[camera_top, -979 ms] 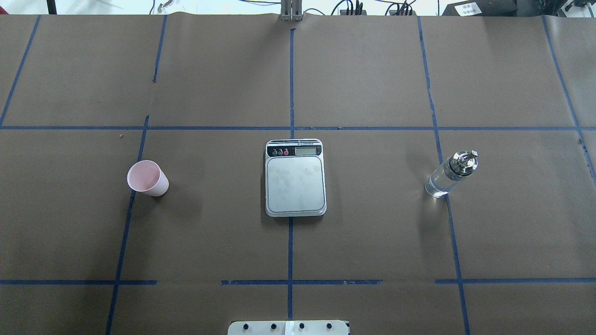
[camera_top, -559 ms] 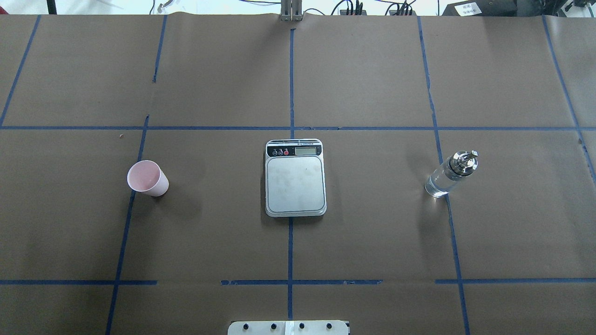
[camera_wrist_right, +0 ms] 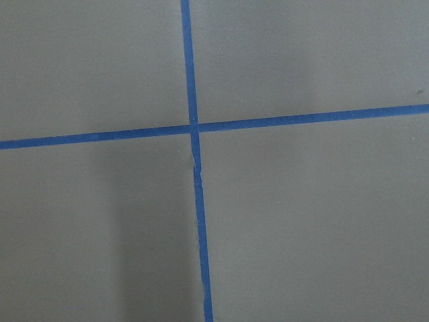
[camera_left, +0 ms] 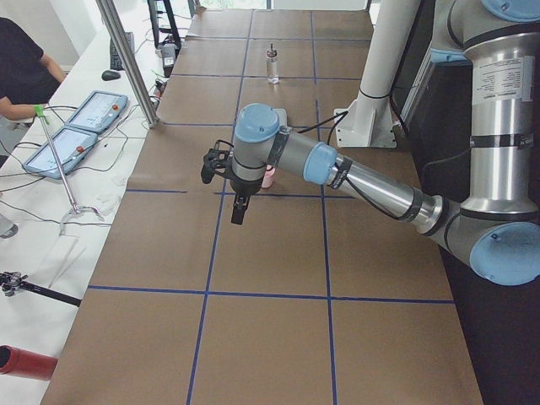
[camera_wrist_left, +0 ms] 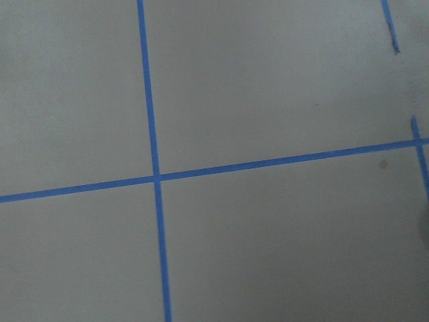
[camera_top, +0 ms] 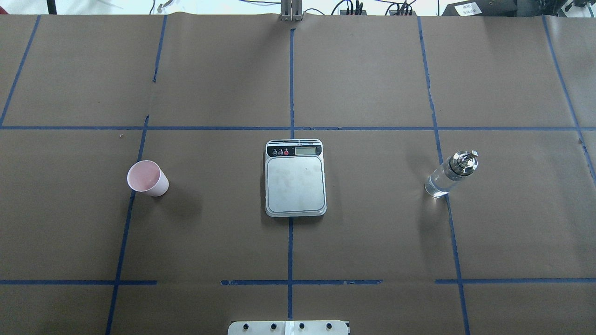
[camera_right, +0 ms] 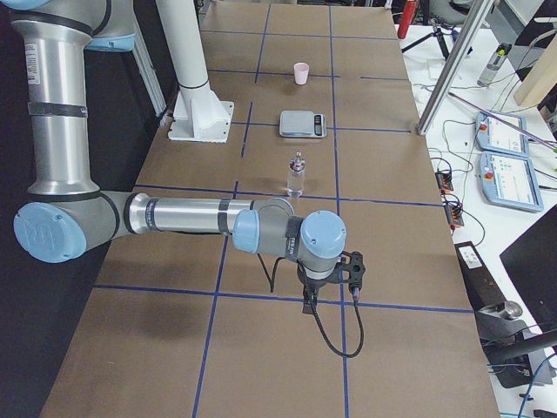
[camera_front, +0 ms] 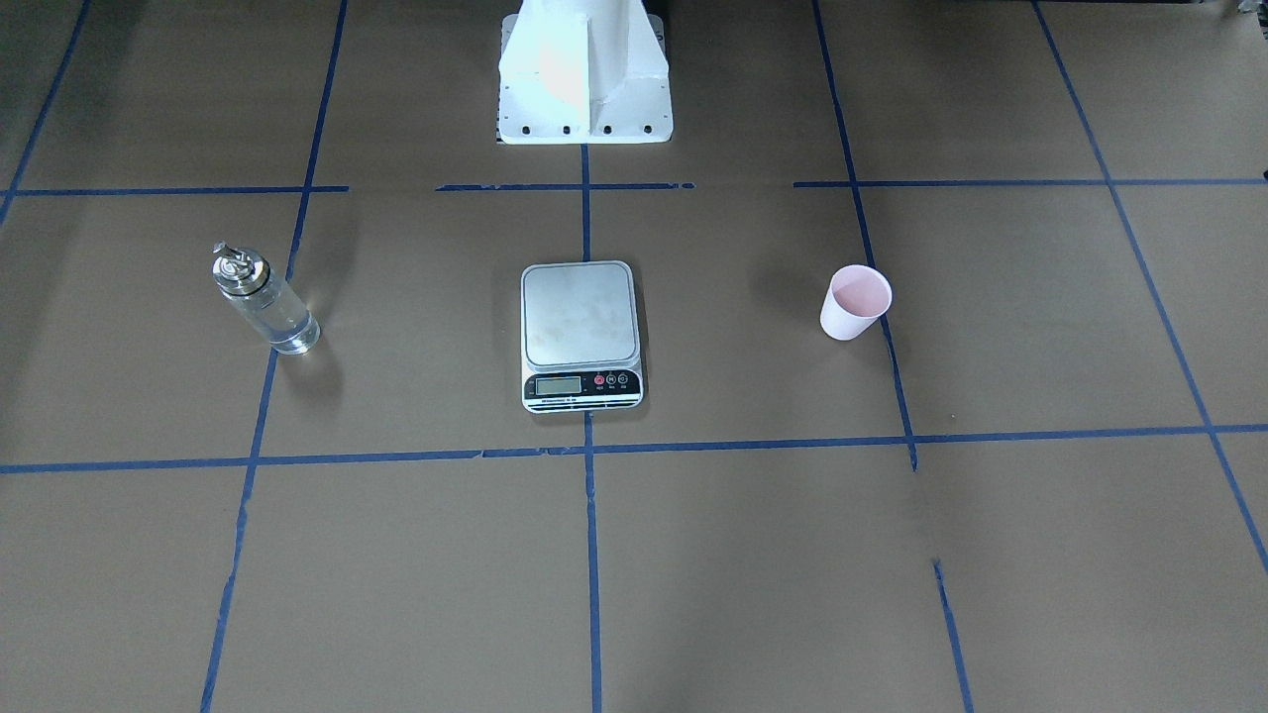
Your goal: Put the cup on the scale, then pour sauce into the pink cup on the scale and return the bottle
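The pale pink cup (camera_top: pixel 148 178) stands upright on the brown table, on the robot's left; it also shows in the front view (camera_front: pixel 854 303). The scale (camera_top: pixel 295 184) lies at the centre with its steel platform bare. The glass bottle (camera_top: pixel 448 176) with a metal spout holds clear sauce and stands on the robot's right. My left gripper (camera_left: pixel 239 207) hangs over the table short of the cup, seen only in the left side view. My right gripper (camera_right: pixel 308 303) hangs short of the bottle (camera_right: pixel 296 176), seen only in the right side view. I cannot tell whether either is open or shut.
Blue tape lines grid the brown paper. The white robot pedestal (camera_front: pixel 584 74) stands behind the scale. A person (camera_left: pixel 21 67) and control tablets (camera_left: pixel 84 126) are at a side bench. Both wrist views show only paper and tape.
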Tool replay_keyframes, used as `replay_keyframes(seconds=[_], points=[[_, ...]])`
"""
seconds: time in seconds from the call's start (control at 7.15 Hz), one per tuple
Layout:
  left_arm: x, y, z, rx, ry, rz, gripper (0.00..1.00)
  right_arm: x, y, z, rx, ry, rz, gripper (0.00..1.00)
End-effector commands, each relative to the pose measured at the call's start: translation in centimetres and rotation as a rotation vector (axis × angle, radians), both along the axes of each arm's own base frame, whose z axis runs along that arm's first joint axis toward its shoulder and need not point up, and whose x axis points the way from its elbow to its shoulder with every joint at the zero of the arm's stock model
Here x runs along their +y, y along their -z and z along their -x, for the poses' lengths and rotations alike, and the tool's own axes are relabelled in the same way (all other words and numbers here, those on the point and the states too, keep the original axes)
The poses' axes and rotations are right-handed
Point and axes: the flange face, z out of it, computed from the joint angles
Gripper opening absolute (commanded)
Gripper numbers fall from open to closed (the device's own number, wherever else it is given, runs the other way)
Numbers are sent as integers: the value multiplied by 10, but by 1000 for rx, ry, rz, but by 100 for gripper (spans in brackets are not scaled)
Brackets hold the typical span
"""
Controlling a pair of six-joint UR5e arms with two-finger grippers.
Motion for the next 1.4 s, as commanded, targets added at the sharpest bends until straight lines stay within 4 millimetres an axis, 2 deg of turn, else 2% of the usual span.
replay_keyframes(seconds=[0.0, 0.14, 0.28, 0.42, 0.56, 0.7, 0.84, 0.98, 1.26], points=[[-11, 74, -77, 120, -144, -82, 100, -1, 2, 0, 4, 1, -6, 100], [-9, 80, -87, 265, -151, 61, 100, -1, 1, 0, 4, 1, -5, 100], [-7, 87, -89, 327, -150, 95, 100, -1, 2, 0, 4, 2, -7, 100], [-13, 94, -91, 332, -134, 73, 100, -1, 2, 0, 4, 2, -7, 100], [-32, 106, -97, 326, -115, 65, 100, -1, 2, 0, 4, 5, -9, 100], [-52, 95, -103, 332, -112, 113, 100, -1, 2, 0, 5, 8, -13, 100], [-53, 92, -124, 346, -158, 111, 100, -1, 2, 0, 5, 11, -16, 100], [-56, 88, -133, 277, -81, 127, 100, -1, 2, 0, 5, 11, -16, 100], [-28, 99, -226, 158, 84, 237, 100, -3, 8, 0, 6, 10, -29, 100]])
